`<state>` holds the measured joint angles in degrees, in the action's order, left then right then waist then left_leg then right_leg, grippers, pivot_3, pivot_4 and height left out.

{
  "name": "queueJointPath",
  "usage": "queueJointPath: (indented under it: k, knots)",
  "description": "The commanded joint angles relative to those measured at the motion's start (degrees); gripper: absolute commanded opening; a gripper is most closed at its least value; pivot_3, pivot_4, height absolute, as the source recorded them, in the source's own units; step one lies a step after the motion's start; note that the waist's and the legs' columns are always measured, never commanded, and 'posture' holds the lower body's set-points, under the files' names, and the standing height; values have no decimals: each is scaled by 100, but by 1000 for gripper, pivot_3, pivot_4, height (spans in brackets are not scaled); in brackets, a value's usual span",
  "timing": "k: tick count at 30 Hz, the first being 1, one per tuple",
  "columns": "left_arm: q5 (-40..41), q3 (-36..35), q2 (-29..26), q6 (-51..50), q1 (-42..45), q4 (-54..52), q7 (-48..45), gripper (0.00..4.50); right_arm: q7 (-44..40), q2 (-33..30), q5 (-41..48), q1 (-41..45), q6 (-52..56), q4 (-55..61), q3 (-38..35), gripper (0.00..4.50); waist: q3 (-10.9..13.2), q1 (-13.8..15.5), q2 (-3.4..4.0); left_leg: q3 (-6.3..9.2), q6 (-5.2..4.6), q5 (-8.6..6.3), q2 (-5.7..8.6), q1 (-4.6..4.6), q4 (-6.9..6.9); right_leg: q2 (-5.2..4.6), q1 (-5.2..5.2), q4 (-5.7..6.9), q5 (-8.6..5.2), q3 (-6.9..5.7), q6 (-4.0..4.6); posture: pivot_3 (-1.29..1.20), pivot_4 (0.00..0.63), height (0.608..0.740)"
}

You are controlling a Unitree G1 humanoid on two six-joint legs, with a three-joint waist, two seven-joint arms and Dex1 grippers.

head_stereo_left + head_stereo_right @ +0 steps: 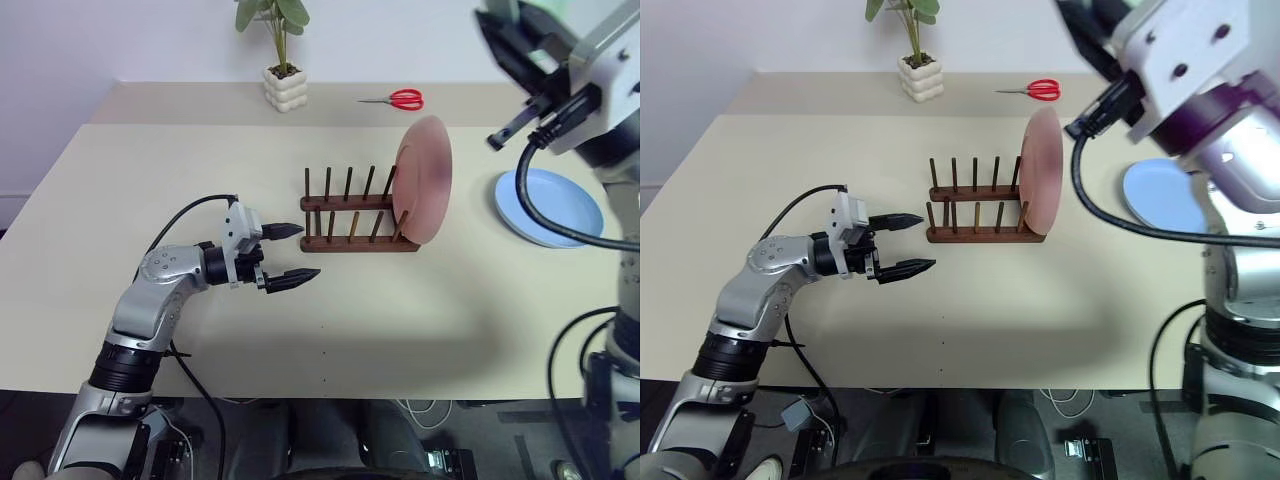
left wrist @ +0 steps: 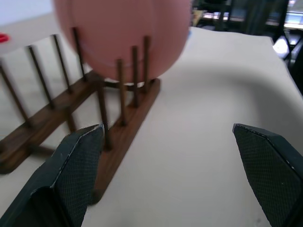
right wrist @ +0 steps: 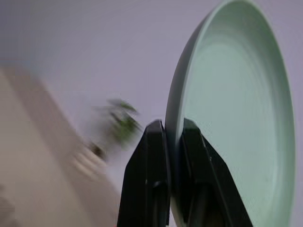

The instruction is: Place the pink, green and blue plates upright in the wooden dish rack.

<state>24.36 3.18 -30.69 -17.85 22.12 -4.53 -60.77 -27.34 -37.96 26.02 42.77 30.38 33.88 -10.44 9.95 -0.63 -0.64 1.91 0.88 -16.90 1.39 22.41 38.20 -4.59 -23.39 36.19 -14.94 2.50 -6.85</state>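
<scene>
Here the pink plate (image 1: 424,180) already stands upright at the right end of the wooden dish rack (image 1: 352,222), leaning between the last pegs, and the blue plate (image 1: 549,206) lies flat on the table (image 1: 150,170) to the right of it. The green plate (image 3: 236,118) is in the air: the right gripper (image 3: 173,137) has its two black fingers pinched tight on the plate's rim, holding it edge-on, high above the right side of the table. The left gripper (image 1: 290,252) hovers just left of the rack, low over the table, its jaws spread wide and holding nothing.

The step in hand looks to be carrying the green plate over to a free slot. To do it well, the robot should keep the plate vertical and parallel to the pink one, bring it down from above into the gap next to it, and let the rim settle on both rails before the pinch is released. The open left gripper is well placed to steady the rack's left end if it slides. A skewed descent could knock the pink plate over.
</scene>
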Motion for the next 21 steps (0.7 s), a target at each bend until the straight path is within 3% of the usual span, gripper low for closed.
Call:
queueJointPath:
  k: [1,9,15,21]
  knots:
    - [59,-174,-51,103,-49,-152,41,4500,481,563,1355,251,743,336,-233,46,0,8,0,0,0,0,1,1,0,-3,-1,0,0,0,0,0,150,740]
    - [87,-207,-116,39,-273,-328,114,4500,2552,1922,3554,-242,1894,234,-479,46,-1,-12,-1,4,2,1,-3,2,-5,-10,-12,11,1,0,1,0,150,740]
    - [74,-184,-114,48,-255,-261,113,4500,3447,2291,4346,-774,1964,216,-257,46,-1,-32,0,0,1,1,-3,2,-7,-2,-16,11,1,1,1,0,150,740]
    - [55,-161,-111,63,-220,-192,85,4500,4006,2271,4753,-941,1960,-31,-168,46,-1,-42,0,-2,1,1,-2,2,-7,4,-16,13,1,1,1,0,150,740]
